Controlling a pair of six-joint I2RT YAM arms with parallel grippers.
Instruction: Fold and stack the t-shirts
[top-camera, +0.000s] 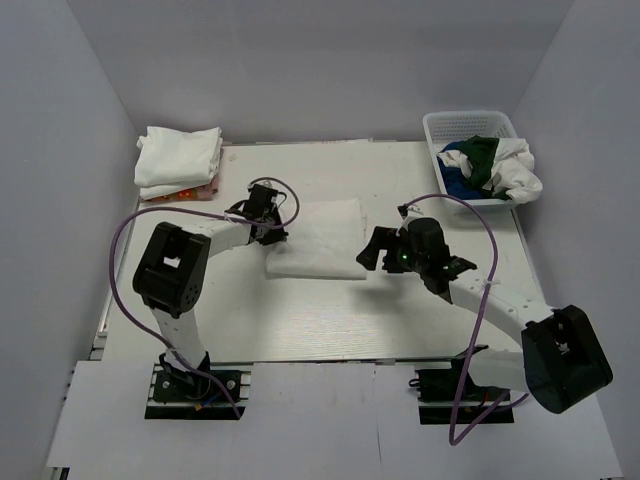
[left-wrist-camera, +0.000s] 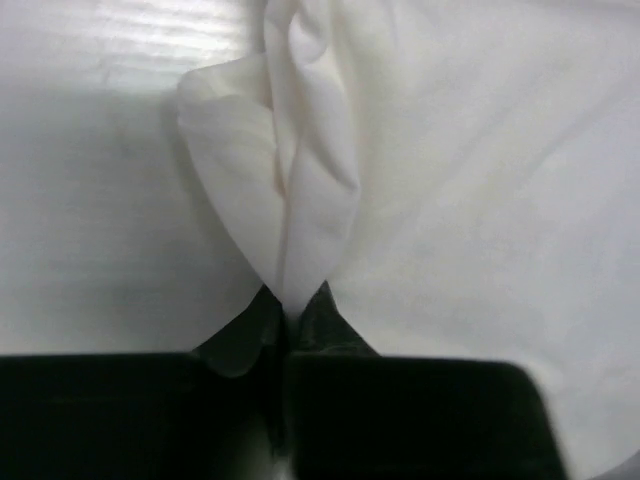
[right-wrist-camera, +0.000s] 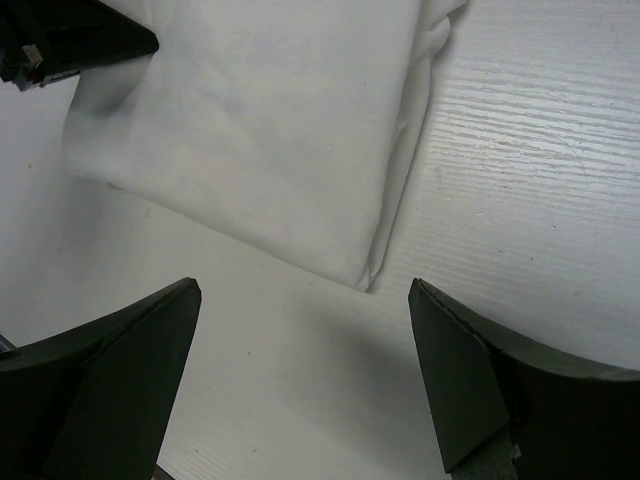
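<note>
A folded white t-shirt (top-camera: 318, 240) lies in the middle of the table. My left gripper (top-camera: 271, 232) is at its left edge, shut on a pinched fold of the white cloth (left-wrist-camera: 300, 200). My right gripper (top-camera: 372, 250) is open and empty, just off the shirt's right near corner (right-wrist-camera: 365, 275). The shirt fills the upper part of the right wrist view (right-wrist-camera: 260, 120). A stack of folded white shirts (top-camera: 180, 158) sits at the far left, with a colourful print showing at its bottom edge. White, blue and dark green shirts (top-camera: 492, 165) lie heaped in the basket.
The white lattice basket (top-camera: 440, 125) stands at the table's far right corner. The table edges (top-camera: 300, 360) run close to both arm bases. Purple cables loop beside both arms.
</note>
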